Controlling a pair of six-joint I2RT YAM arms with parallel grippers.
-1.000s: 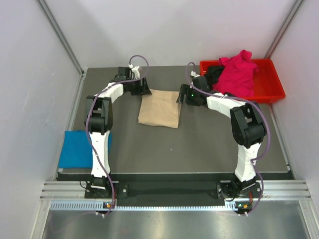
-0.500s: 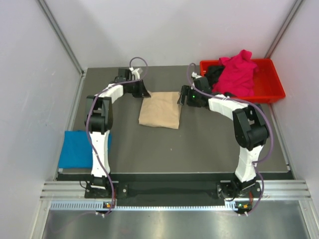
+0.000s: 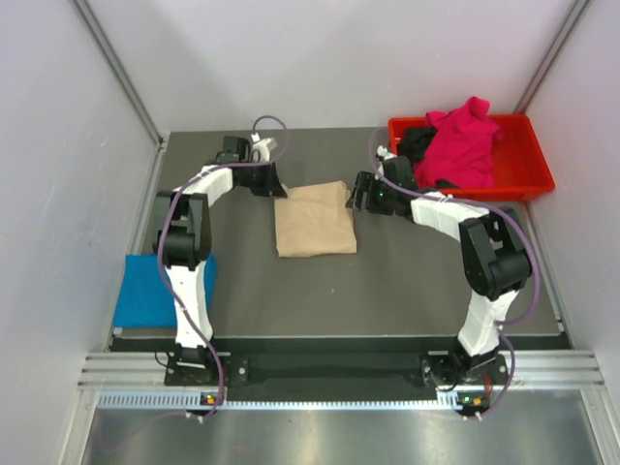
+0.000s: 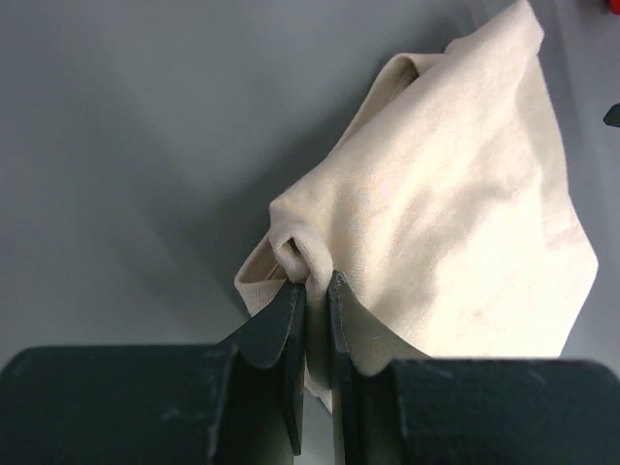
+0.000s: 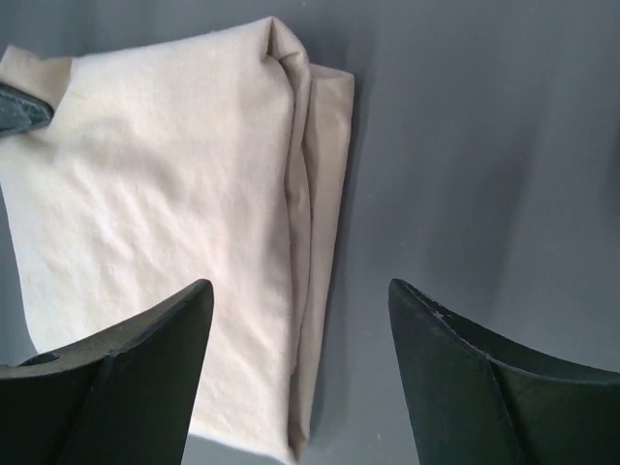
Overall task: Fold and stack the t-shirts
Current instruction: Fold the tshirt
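Left gripper (image 4: 310, 291) is clamped shut on a bunched-up corner of the beige t-shirt (image 3: 313, 219). From the left wrist camera I can see a little knot of hem squeezed between the two fingers, with a bit of it poking out just past the tips. It's the far left corner of the shirt, going by the overhead view.

The shirt itself is folded into a rough rectangle and sits around the middle of the grey table (image 3: 407, 281), turned a bit crooked. The rest of it fans out away from my left fingers and lies pretty flat.

Right gripper (image 5: 298, 287) is spread wide with nothing in it. It hangs over the right side of the same shirt, near the far right corner. Through the right wrist camera the layered folded edge runs between my two fingers, one finger over cloth and the other over bare table. Can't tell if either finger is actually touching the fabric.

Other shirts: the blue t-shirt (image 3: 145, 289) lies flat at the left edge of the table, partly hidden behind my left arm. The pink t-shirt (image 3: 463, 145) is heaped in the red tray (image 3: 528, 174) at the far right corner, and the black t-shirt (image 3: 418, 143) is crumpled up beside it on the tray's left side.
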